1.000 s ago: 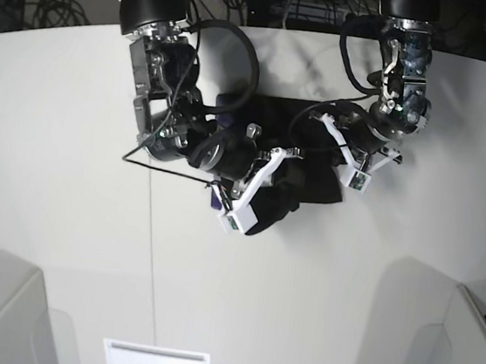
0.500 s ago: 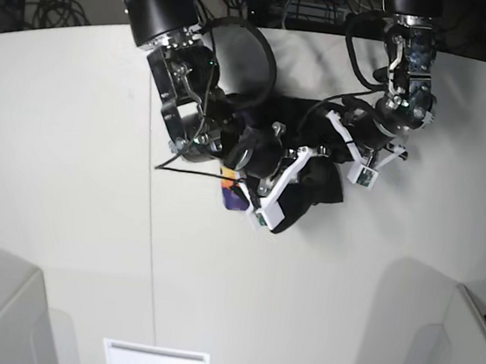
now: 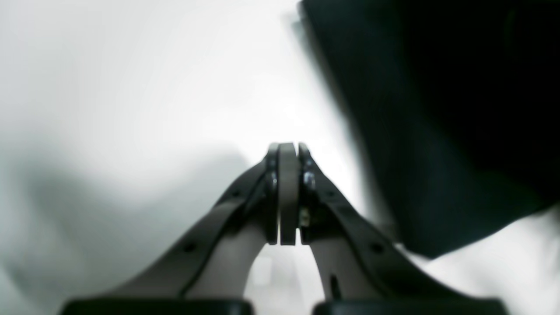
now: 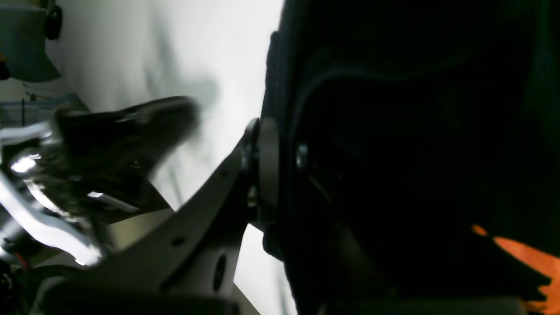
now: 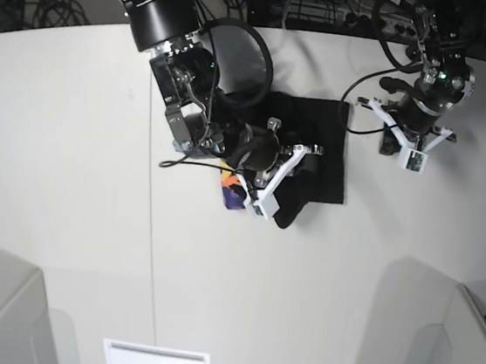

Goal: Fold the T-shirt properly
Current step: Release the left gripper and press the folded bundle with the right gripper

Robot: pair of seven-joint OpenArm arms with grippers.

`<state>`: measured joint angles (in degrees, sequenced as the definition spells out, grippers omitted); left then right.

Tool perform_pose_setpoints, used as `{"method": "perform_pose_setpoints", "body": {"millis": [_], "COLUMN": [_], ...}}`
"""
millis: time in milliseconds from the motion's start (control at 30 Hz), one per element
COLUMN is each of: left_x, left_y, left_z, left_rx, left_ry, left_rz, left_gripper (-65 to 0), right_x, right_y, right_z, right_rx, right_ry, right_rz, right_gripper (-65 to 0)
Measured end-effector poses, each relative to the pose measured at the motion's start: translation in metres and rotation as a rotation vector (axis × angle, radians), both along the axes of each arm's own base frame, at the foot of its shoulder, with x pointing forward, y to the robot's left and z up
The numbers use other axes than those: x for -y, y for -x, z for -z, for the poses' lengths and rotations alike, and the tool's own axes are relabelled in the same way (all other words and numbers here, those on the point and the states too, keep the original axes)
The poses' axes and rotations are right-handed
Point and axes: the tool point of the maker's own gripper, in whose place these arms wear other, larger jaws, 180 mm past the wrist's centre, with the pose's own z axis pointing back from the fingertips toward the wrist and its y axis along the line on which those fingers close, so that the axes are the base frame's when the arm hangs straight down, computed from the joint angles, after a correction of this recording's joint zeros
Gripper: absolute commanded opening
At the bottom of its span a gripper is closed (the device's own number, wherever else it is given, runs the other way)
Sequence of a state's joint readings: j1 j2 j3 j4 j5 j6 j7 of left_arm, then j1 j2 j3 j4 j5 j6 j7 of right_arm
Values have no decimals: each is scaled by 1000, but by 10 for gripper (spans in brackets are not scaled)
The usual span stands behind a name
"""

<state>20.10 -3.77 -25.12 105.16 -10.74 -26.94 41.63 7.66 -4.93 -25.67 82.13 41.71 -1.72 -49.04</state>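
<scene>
Base view: right tool (image 5: 303,154) grips T-shirt (image 5: 326,161), left tool (image 5: 403,139) beside it.

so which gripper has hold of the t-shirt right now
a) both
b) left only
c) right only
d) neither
c: the right gripper is closed with black fabric of the T-shirt pinched between its pads, while the left gripper is shut on nothing, its pads pressed together over bare table, off to the side of the shirt.
</scene>
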Motion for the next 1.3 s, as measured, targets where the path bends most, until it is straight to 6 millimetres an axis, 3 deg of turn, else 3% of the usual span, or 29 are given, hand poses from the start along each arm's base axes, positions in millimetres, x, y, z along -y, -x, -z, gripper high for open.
{"method": "perform_pose_setpoints", "body": {"millis": [100,133,233,300,467,667,900,1133,1233,1300], "left_x": [-30,-40,-63,-74,-116,-147,-151,-150,-149,-149], "left_y": [17,21,31,39,75,84,85,85,85,85], "left_z": [-1,-1,-6,-9,-10,-25,-26,-26,-25,-25], "left_rx": [-21,-28,-25,-23,-150,-138,-146,-145,-146,-146], "left_ry": [-37,-50,-71,-87,-149,-173,-183,-181,-179,-179], "left_rz": [-77,-104,-161,-151,-215,-319,-323,-322,-318,-317], "left_gripper": [-650,-650,-650,-650,-650,-650,-650,-650,-650,-650], "right_x": [-1,-1,-2,-2,-6,-19,-62,-87,-83,-72], "right_y": [1,0,1,1,2,3,33,48,48,45], "right_z": [0,-1,-1,-1,-5,-16,-32,-94,-113,-113], "right_rx": [-3,-2,-4,-5,-1,15,79,180,238,261], "right_ry": [-3,-3,-7,-8,-21,-48,-37,-177,-209,-194], "right_rz": [-1,-1,-1,0,-3,-19,-220,-330,-335,-327], "right_gripper": [-650,-609,-374,-308,-323,-323,-324,-324,-326,-351]}}
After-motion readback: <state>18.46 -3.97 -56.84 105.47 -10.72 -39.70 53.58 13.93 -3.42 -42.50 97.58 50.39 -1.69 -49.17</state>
